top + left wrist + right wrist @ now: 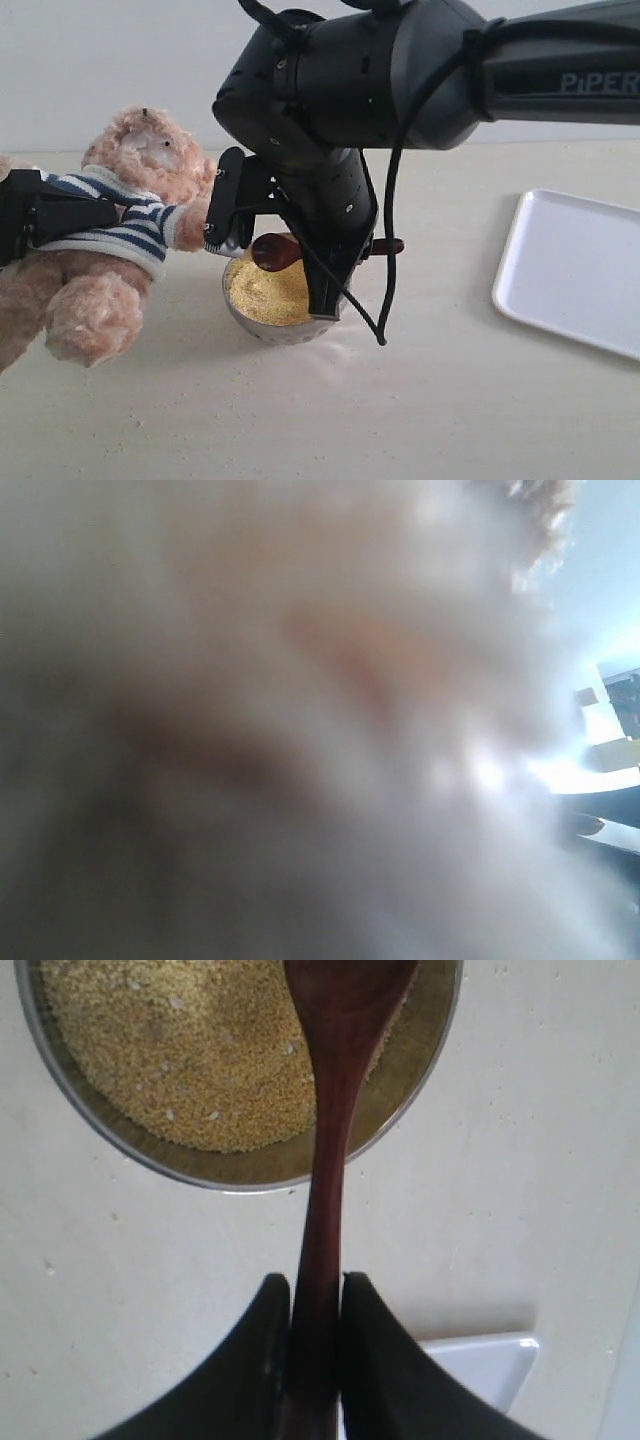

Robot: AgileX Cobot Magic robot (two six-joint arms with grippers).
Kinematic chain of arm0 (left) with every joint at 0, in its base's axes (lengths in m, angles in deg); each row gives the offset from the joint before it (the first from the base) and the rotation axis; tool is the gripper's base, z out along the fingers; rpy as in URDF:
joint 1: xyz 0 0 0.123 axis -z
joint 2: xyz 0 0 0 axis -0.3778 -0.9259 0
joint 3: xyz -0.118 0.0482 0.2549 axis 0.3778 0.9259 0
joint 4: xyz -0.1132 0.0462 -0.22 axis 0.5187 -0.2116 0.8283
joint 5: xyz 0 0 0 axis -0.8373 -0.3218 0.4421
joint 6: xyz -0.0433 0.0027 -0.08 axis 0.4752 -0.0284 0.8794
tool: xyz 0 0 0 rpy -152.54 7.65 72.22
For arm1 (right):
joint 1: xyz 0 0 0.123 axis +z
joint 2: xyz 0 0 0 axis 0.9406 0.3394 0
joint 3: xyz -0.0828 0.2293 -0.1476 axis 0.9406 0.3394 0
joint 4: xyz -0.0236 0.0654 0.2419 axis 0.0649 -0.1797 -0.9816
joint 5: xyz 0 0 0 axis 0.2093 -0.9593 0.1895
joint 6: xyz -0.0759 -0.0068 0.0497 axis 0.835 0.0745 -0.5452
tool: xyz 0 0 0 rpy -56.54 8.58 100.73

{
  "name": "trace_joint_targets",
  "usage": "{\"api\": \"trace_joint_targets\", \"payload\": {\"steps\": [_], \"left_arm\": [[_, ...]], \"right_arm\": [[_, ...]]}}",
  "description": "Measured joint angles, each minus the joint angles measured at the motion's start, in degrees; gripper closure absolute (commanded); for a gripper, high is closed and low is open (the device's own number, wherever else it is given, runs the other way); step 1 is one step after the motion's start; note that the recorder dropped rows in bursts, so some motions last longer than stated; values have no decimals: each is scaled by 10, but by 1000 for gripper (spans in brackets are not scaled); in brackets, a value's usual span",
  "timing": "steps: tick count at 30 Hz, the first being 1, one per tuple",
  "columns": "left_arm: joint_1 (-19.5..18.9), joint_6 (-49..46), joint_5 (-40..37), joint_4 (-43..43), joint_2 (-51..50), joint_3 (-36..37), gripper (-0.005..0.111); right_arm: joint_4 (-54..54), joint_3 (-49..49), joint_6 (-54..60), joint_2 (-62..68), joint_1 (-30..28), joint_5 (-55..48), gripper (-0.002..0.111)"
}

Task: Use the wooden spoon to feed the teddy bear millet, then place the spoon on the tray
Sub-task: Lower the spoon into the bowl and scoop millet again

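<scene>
Millet [180, 1050] fills the metal bowl [215, 1165]; right end effector [316, 1290] grips wooden spoon [330, 1110], left end effector [70, 212] grips teddy bear [150, 160].

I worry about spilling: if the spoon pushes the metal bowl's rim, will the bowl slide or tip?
It would likely rock or slide: the metal bowl looks round-bottomed and stands free on the smooth table. The millet filling it probably weighs it down somewhat, but the loose grains could spill at a small tilt.

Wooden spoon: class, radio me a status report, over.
Right pincer shut on wooden spoon, its bowl over the millet. Left pincer gripping teddy bear. Nothing seen blocking way to tray.
</scene>
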Motion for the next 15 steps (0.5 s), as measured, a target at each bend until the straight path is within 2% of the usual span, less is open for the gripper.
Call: {"api": "trace_joint_targets", "payload": {"steps": [7, 15], "left_arm": [[0, -1, 0, -4, 0, 0, 102], [0, -1, 0, -4, 0, 0, 102]], "right_arm": [[-45, 0, 16, 0, -8, 19, 109], [-95, 0, 29, 0, -52, 21, 109]]}}
